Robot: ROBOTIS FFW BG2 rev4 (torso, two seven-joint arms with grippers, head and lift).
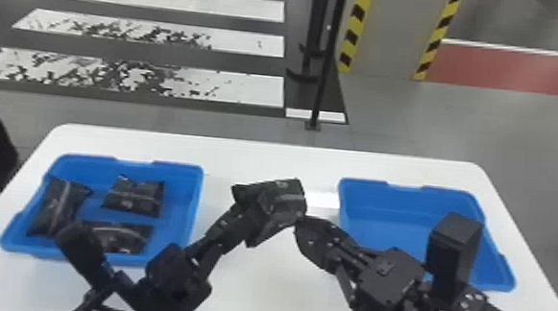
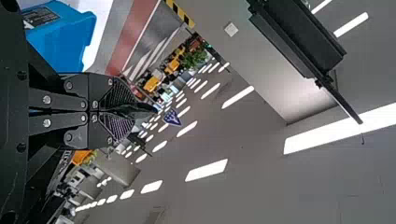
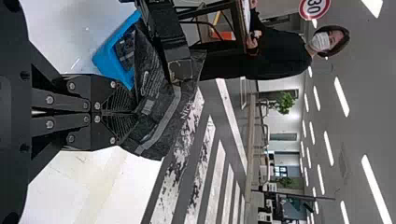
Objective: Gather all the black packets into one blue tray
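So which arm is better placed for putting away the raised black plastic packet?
Probably left: both black tools hold the raised packet, but the blue plastic tray with three packets is on that side.

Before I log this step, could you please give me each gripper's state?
Left gripper: closed, holding a flat black rectangular packet.
Right gripper: closed, tips at the packet; whether it grips it cannot be told.
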